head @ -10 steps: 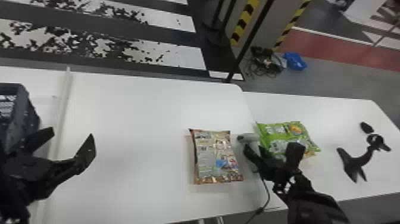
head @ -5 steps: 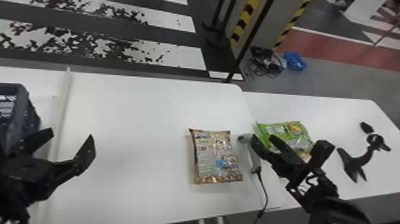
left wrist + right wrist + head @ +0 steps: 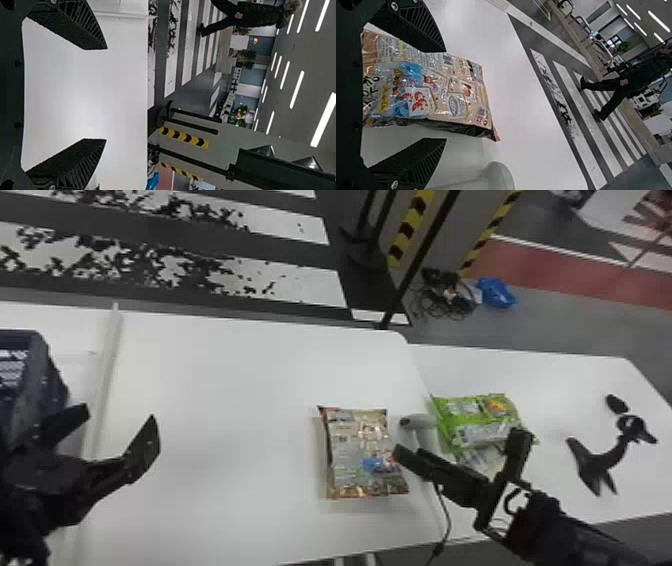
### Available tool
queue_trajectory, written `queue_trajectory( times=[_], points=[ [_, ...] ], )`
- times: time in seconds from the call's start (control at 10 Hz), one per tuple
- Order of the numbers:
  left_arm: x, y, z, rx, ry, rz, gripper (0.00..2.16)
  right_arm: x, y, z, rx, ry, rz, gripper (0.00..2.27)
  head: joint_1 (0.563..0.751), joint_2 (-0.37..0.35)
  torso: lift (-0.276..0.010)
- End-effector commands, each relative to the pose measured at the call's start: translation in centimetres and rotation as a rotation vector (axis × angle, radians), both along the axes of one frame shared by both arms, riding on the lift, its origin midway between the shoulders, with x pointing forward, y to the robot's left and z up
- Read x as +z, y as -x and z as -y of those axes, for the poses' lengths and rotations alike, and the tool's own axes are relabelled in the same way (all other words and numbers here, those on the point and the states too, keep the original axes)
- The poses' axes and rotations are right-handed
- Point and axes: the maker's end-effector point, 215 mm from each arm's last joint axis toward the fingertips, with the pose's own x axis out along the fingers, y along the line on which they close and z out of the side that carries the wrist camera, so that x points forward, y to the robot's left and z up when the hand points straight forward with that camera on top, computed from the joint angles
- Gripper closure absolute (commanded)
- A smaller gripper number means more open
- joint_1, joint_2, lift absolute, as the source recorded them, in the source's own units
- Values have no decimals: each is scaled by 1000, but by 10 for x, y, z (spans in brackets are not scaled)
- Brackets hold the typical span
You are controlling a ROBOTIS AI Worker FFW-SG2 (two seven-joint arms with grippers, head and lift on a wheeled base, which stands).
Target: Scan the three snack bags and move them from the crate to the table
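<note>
Head view, and catching the right gripper (image 3: 460, 444) spread wide near the beige snack bag (image 3: 357, 450), laid flat on the white table (image 3: 215, 415). Spotting the green snack bag (image 3: 475, 420) just beside the scanner (image 3: 421, 422), on the adjoining table (image 3: 555, 382), and over by the crate (image 3: 31, 390), the left gripper (image 3: 117, 416), also wide open.

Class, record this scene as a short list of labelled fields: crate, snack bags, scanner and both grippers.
crate: dark blue plastic, left edge of head view
tan bag: shiny printed snack packet, lying on white table
green bag: bright green snack packet, right of the scanner
scanner: light grey handheld, between the bags
left gripper: open, beside the crate
right gripper: open, near the scanner
</note>
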Motion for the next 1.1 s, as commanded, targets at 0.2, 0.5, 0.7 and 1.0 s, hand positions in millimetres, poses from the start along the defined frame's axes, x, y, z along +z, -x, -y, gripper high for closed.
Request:
queue_trajectory(
  times=[0.2, 0.5, 0.7, 1.0],
  points=[
    [0, 0, -1, -1, -2, 1, 33, -28, -13, -6, 20, 37, -1, 90, 695, -309, -62],
    [0, 1, -3, -1, -4, 2, 33, -41, -20, -8, 29, 35, -6, 90, 695, -308, -62],
    [2, 0, -1, -2, 0, 5, 33, -54, -17, -24, 62, 19, -30, 103, 695, -300, -62],
    [1, -1, -4, 3, -5, 4, 33, -47, -17, -51, 171, -61, -30, 2243, 695, -267, -62]
  ],
)
